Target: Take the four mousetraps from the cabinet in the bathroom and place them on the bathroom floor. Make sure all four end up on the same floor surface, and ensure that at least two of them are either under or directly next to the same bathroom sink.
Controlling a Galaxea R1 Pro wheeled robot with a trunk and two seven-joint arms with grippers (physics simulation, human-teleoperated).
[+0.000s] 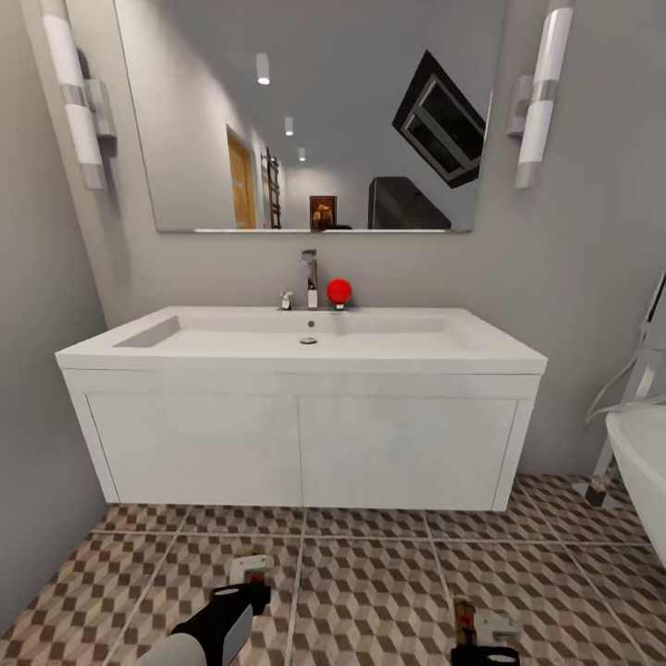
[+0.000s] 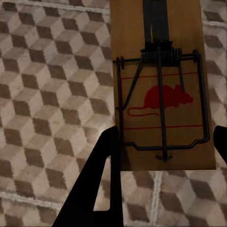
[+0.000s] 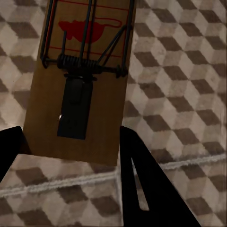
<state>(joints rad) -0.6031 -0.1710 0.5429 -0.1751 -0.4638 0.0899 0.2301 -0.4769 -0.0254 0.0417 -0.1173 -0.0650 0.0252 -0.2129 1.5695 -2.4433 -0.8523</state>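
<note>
Two mousetraps held low over the patterned floor in front of the white sink.

The bathroom floor of cube-printed tiles runs under the wide wall-hung bathroom sink, which carries an upright chrome tap and a small red ball below a large mirror; a white bathtub rim shows at the right. Low in the head view, the left gripper is clamped on a mousetrap, its dark fingers against the wooden plate's long edges. The right gripper likewise grips a second mousetrap by its plain end. Both traps hang above the tiles, near the sink's front.
</note>
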